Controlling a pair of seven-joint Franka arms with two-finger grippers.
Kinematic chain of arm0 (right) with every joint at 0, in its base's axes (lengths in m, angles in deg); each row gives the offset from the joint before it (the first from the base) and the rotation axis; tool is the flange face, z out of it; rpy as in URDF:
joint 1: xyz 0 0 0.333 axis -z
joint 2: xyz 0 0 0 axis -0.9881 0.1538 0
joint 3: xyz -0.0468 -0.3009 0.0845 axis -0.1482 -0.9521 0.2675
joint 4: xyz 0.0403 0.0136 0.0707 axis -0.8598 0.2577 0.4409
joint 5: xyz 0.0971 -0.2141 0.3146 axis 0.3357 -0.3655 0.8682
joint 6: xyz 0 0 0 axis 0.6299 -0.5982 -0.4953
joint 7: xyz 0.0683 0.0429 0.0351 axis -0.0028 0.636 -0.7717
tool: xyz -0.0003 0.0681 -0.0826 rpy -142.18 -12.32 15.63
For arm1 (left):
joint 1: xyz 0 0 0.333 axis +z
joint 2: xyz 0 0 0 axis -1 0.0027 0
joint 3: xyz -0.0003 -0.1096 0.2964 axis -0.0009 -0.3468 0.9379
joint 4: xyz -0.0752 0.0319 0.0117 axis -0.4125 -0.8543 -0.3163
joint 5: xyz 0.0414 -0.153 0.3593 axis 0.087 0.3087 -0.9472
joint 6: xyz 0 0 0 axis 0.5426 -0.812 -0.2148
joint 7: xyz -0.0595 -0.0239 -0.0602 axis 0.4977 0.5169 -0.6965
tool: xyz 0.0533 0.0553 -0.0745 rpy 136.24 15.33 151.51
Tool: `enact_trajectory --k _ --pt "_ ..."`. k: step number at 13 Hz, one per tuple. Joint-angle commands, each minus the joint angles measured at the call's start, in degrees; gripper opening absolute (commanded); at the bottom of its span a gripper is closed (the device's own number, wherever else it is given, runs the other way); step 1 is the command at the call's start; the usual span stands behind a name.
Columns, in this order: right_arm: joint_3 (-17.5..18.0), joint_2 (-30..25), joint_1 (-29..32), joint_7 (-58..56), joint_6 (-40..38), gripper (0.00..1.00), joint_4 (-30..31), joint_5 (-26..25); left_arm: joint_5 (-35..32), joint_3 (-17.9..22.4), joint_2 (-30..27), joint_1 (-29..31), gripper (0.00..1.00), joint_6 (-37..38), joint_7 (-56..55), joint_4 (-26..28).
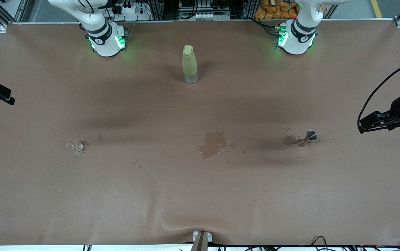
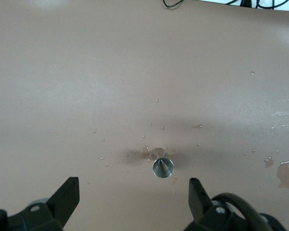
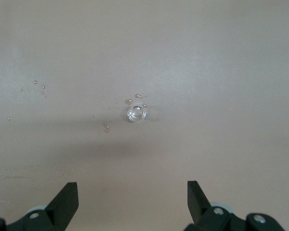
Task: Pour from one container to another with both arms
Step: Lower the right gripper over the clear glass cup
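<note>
Both grippers hung wide open and empty. The left gripper (image 2: 133, 202) was over the table near the metal jigger (image 1: 308, 137); the right gripper (image 3: 132, 202), near the small glass (image 1: 74, 145). A puddle (image 1: 213, 143) lay between them.

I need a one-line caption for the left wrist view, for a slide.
Open left gripper hovers above a small metal jigger standing among droplets on the brown table.

A pale green bottle (image 1: 190, 64) with a cream cap stands upright on the brown table cover (image 1: 200, 209). Nearer to the front camera than the bottle lies a wet puddle (image 1: 214, 143), with small droplets (image 1: 137, 162) scattered around it. Farther off than the bottle, past the table edge, sits a heap of what may be orange packets (image 1: 275, 8).
</note>
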Motion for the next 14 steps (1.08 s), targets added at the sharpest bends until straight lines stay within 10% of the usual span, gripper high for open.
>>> enact_trajectory --k 1,14 --pt "0.26 0.61 0.09 1.85 -0.77 1.0 -1.07 0.08 0.37 0.76 0.06 -0.82 1.0 1.57 -0.22 -1.33" --pt "0.35 7.11 1.32 -17.56 6.17 1.0 -0.9 3.15 0.28 0.76 0.15 -1.18 1.0 2.36 -0.31 -1.33"
